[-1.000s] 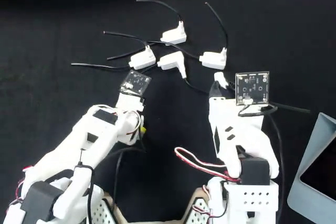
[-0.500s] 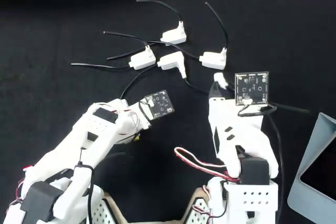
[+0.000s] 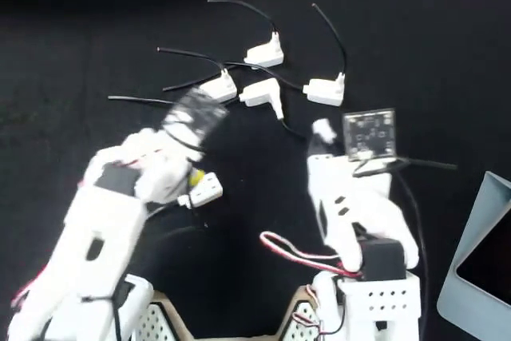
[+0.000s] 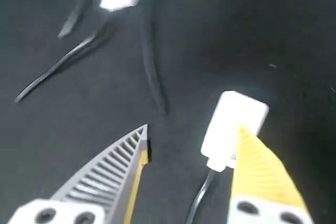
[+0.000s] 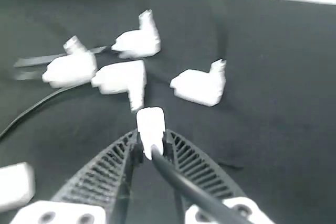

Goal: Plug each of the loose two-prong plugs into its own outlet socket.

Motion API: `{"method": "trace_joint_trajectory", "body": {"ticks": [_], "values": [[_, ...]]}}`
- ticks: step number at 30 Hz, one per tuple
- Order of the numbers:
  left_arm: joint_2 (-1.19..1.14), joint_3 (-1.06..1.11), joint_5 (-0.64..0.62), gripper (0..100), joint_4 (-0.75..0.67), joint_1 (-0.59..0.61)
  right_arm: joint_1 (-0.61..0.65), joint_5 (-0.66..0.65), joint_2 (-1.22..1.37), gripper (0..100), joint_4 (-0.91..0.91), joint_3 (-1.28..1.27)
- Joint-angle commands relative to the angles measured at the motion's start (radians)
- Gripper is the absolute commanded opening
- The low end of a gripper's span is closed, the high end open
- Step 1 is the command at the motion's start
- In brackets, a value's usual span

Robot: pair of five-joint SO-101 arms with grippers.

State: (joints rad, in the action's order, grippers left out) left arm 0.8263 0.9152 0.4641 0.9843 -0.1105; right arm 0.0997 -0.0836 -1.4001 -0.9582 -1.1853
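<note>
Several white two-prong plugs with black leads lie at the far middle of the black table: one (image 3: 264, 54), one (image 3: 217, 88), one (image 3: 262, 93) and one (image 3: 324, 91). My right gripper (image 5: 151, 144) is shut on a small white plug with a black cable, just short of the plugs (image 5: 122, 77). My left gripper (image 4: 190, 132) is open and low over the table. A white socket block (image 4: 233, 121) lies below its yellow finger (image 4: 260, 169). The high view shows that block (image 3: 206, 190) on the table beside the left arm.
A grey-blue tray (image 3: 483, 257) sits at the table's right edge. Red and white wires (image 3: 295, 251) loop at the right arm's base. Black plug leads (image 3: 184, 55) trail left and back from the plugs.
The left arm has swung and turned its wrist, and the white socket block now lies in plain sight on the table beside it. The right arm has shifted slightly left with its plug.
</note>
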Motion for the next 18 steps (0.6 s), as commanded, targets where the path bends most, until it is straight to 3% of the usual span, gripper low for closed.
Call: {"method": "trace_joint_trajectory", "body": {"ticks": [1, 8, 18], "values": [[0.193, 0.008, -0.117, 25, 0.043, 0.154, 0.147, 0.023, -0.002, 1.5, -0.048, 0.058], [0.434, 0.272, -0.285, 25, 0.043, 0.398, 0.397, 0.140, 0.188, 1.5, 0.006, 0.068], [0.595, 0.552, -0.351, 25, -0.114, 0.541, 0.539, 0.166, 0.602, 1.4, 0.242, 0.156]]}}
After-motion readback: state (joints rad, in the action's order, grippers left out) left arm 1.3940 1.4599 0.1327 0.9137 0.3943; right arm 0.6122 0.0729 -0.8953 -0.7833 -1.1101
